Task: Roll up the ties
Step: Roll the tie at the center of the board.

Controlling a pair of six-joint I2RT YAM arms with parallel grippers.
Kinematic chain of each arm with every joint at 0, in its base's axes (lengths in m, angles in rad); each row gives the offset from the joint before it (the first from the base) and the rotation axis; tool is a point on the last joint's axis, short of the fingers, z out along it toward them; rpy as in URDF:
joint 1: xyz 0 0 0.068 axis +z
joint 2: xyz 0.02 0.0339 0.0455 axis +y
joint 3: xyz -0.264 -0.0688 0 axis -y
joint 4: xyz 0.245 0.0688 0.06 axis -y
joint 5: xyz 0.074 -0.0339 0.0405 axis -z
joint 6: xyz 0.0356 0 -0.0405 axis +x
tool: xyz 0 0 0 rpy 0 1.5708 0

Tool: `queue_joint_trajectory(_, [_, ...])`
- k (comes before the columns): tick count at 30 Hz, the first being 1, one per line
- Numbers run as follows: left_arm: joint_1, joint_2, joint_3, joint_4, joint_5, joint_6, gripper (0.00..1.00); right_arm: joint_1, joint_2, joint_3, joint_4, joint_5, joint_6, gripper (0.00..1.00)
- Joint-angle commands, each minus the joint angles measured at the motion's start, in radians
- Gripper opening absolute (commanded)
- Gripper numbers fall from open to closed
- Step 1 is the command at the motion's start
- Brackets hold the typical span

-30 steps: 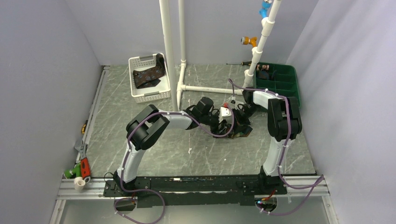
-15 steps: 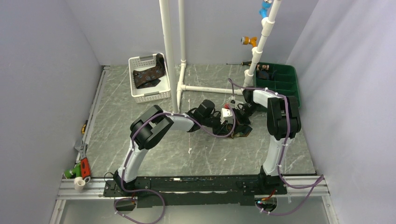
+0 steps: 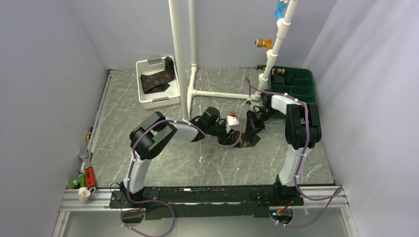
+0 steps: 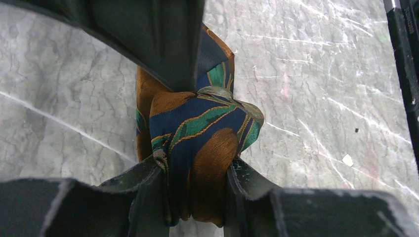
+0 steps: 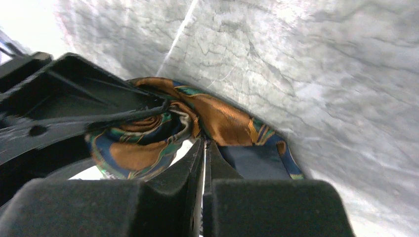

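Far left: white basket [image 3: 160, 102] at the back of the bench [image 3: 118, 123]. The second tie [image 3: 157, 81] is draped in it, same position as 0.5 s ago.

Centre: the left arm's elbow sits further left than 0.5 s ago, and its wrist has shifted left with it. The left pincer [image 3: 236, 138] [image 4: 195, 187] is closed on the tie [image 3: 248, 141] [image 4: 197, 128]. In the left wrist view, both fingers [image 4: 148, 192] press the sides of a bunched, partly rolled wad of brown, orange, teal and navy fabric. A loose length trails from the wad and lies flat on the bench. The wad itself is at mid-bench, slightly left of where it was 0.5 s ago.

Just right of it: the right pincer [image 3: 251, 132] [image 5: 202, 148] has shifted slightly toward the back and is tilted down onto the wad from the far side. Its fingers are pressed together with only a hairline gap. The tips touch the tie [image 5: 222, 121] at a fold. Cannot tell whether any fabric is nipped between them.

Far right: green tray [image 3: 301, 89], back corner, unchanged.
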Motion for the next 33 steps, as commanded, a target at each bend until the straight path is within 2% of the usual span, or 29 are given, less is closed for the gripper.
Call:
queue_joint_trajectory(1, [0.003, -0.023, 0.004, -0.105, -0.052, -0.096, 0.00, 0.044, 0.059, -0.021, 0.037, 0.124, 0.003, 0.04])
queue_joint_trajectory(6, [0.004, -0.098, 0.026, -0.086, -0.154, -0.201, 0.00, 0.053, 0.113, 0.015, 0.041, 0.268, -0.034, 0.01])
queue_joint_trajectory(9, [0.003, -0.141, 0.020, -0.102, -0.259, -0.187, 0.00, 0.061, 0.138, 0.047, 0.035, 0.317, -0.054, 0.00])
queue_joint_trajectory(13, [0.000, -0.135, -0.014, -0.148, -0.302, -0.022, 0.00, 0.063, 0.164, 0.082, 0.035, 0.321, -0.077, 0.00])
queue_joint_trajectory(18, [-0.020, -0.080, -0.043, -0.285, -0.310, 0.158, 0.00, 0.064, 0.142, 0.137, 0.039, 0.287, -0.105, 0.03])
queue_joint_trajectory(21, [-0.034, -0.050, -0.047, -0.327, -0.348, 0.194, 0.01, 0.061, 0.105, 0.180, -0.006, 0.220, -0.131, 0.10])
queue_joint_trajectory(26, [-0.039, -0.040, -0.037, -0.361, -0.367, 0.164, 0.02, 0.048, -0.028, 0.169, -0.117, 0.020, -0.150, 0.42])
queue_joint_trajectory(28, [-0.040, -0.035, -0.029, -0.372, -0.365, 0.155, 0.03, 0.038, -0.065, 0.142, -0.143, -0.068, -0.128, 0.52])
queue_joint_trajectory(33, [-0.042, -0.022, -0.003, -0.392, -0.358, 0.145, 0.04, 0.034, -0.104, 0.028, -0.118, -0.273, -0.044, 0.64])
